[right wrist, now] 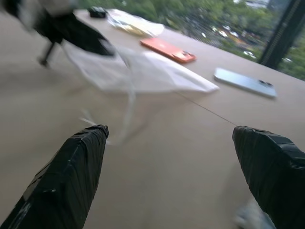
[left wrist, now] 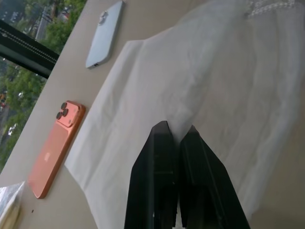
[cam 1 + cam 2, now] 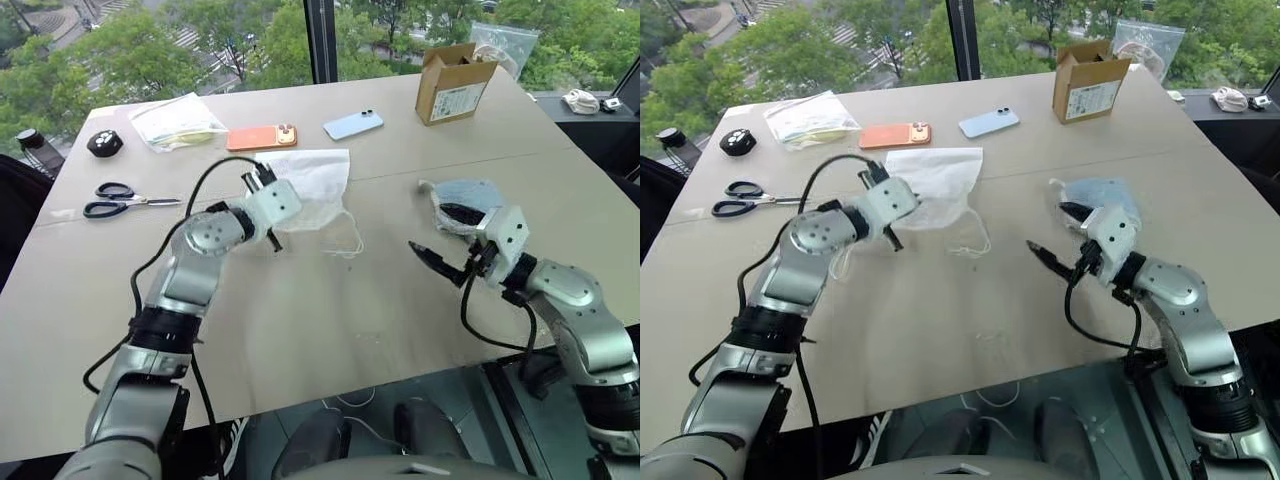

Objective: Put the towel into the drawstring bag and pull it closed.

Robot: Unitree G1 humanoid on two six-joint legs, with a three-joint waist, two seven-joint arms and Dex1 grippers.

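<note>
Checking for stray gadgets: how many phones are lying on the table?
2. An orange phone beyond the drawstring bag, and a light blue phone beside it, toward the cardboard box.

I can't make out any legible text from here. The cardboard box at the far side of the counter carries a white label with dark print, but the characters are too small for me to read. The orange phone shows a pale logo mark on its back, with no words I can pick out
</note>
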